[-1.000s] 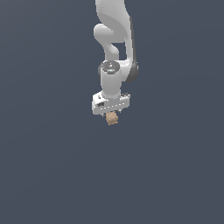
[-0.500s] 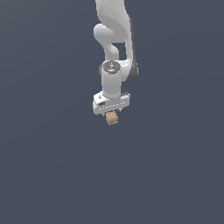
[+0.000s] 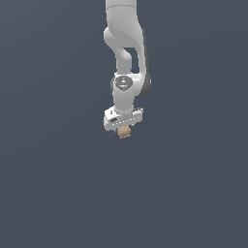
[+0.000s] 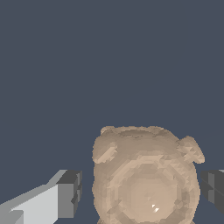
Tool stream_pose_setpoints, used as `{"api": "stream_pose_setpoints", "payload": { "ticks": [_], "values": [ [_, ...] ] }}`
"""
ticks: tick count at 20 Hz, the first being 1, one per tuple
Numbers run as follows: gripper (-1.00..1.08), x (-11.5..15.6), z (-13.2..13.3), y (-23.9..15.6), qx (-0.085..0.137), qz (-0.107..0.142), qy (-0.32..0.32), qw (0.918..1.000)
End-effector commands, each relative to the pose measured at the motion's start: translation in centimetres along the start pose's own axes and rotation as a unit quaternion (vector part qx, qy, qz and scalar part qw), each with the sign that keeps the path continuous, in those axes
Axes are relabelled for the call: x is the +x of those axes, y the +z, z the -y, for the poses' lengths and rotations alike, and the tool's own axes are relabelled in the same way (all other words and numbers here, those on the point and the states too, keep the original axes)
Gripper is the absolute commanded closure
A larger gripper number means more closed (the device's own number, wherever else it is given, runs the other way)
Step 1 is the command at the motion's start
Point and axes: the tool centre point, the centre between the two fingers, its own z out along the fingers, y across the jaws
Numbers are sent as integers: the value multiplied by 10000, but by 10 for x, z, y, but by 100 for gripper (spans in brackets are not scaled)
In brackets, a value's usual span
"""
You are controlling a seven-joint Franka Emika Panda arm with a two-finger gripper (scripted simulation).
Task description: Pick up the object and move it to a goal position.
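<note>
The object (image 3: 124,131) is a small tan-brown lump sitting just under the white hand of my gripper (image 3: 124,130) in the exterior view. In the wrist view the object (image 4: 146,179) fills the space between my two fingers, with its ring-marked face towards the camera. One dark finger pad (image 4: 70,192) has a thin strip of background between it and the lump. The other pad (image 4: 213,188) sits right against the lump's edge. Whether the fingers are pressing on it does not show, and its lower part is cut off by the frame.
A uniform dark grey-blue ground (image 3: 58,193) lies all around with no other objects, markers or edges showing. The white arm (image 3: 125,43) comes down from the top of the exterior view.
</note>
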Motion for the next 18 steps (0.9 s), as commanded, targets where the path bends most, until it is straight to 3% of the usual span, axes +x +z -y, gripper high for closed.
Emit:
{"api": "stream_pose_setpoints", "payload": {
  "ticks": [1,6,7,18],
  "values": [
    [-92,0,0,9,-1,-3,-3,10000],
    [-92,0,0,16,-2,-4,-6,10000],
    [108,0,0,16,-2,-4,-6,10000],
    [108,0,-1,14,-5,-5,-2,10000]
  ]
}}
